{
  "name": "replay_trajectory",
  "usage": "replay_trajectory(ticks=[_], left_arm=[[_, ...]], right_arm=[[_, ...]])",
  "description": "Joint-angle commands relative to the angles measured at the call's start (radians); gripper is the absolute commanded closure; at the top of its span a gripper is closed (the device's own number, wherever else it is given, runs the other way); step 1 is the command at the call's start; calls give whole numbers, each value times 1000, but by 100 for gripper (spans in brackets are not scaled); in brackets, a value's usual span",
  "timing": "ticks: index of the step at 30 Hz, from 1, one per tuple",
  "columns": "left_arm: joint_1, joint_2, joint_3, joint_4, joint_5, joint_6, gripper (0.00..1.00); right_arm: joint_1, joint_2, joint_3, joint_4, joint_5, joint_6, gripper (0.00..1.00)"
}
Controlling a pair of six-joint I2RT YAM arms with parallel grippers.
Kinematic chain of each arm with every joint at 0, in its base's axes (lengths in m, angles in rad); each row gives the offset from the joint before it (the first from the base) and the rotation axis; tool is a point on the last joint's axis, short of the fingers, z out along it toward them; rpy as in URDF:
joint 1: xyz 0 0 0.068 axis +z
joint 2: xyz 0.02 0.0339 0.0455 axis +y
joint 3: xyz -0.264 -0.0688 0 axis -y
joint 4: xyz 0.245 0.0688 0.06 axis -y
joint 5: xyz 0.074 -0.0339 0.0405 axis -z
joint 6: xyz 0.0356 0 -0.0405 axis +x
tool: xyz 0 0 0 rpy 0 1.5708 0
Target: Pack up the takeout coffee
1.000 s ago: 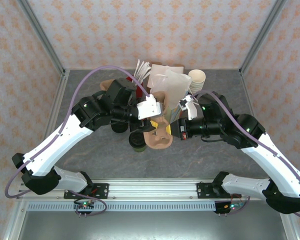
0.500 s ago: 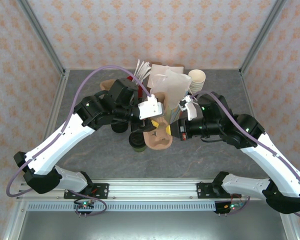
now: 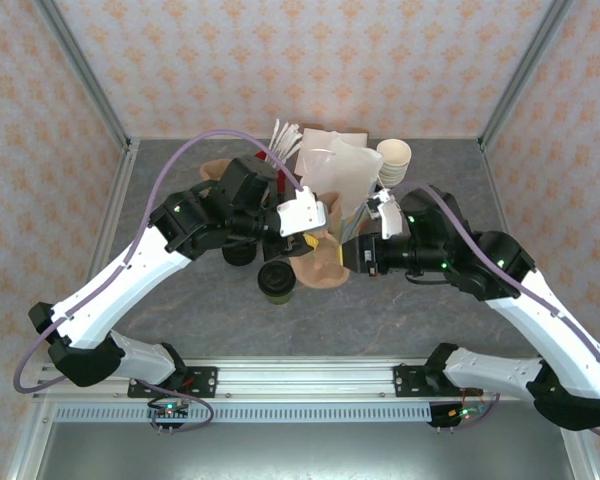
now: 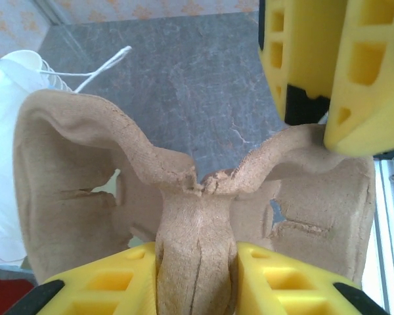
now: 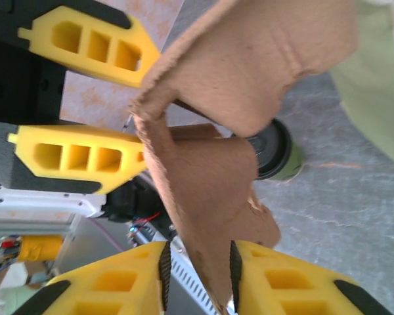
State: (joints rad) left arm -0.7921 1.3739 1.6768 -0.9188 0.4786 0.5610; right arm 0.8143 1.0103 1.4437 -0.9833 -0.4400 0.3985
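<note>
One coffee [image 3: 276, 281] sat on the table [image 3: 360, 320], just beside the carrier [image 3: 322, 266]. Its lid showed clear now that the carrier had lifted and tipped away, so nothing was packed yet. Left gripper [image 4: 197, 256] pinched the carrier's centre ridge and right gripper [image 5: 197, 262] had let go of its edge; the carrier's wells and the bag [image 3: 340, 175] mouth were hard to read.

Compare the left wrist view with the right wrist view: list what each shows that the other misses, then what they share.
Left wrist view adds a white bag with its string handle at the left. Right wrist view adds the takeout coffee, black lid on, beyond the pulp cup carrier. Both share that carrier, clamped by the left tool at its central rib and with the right tool open around its rim, above the grey table.
</note>
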Motion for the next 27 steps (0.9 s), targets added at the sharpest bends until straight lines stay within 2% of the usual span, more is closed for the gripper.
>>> replay_trajectory(ticks=[1,6,12,18,27], left_arm=[[-4,-68,-21,85,-47,-44,69],[-3,-83,-8,63,-87,-60,69],[-3,-116,-14,69,-141,-95,67],[-3,-179,-47,86,-195,-131,67],[-4,-235,-73,67,-213,-151,66]], right_arm=[[-10,-61,4,-50,184,-25,65],[-15,-83,28,-51,394,-5,60],[-44,26,84,-55,589,36,58],[-103,160,116,-11,609,94,57],[-156,302,144,18,629,120,51]])
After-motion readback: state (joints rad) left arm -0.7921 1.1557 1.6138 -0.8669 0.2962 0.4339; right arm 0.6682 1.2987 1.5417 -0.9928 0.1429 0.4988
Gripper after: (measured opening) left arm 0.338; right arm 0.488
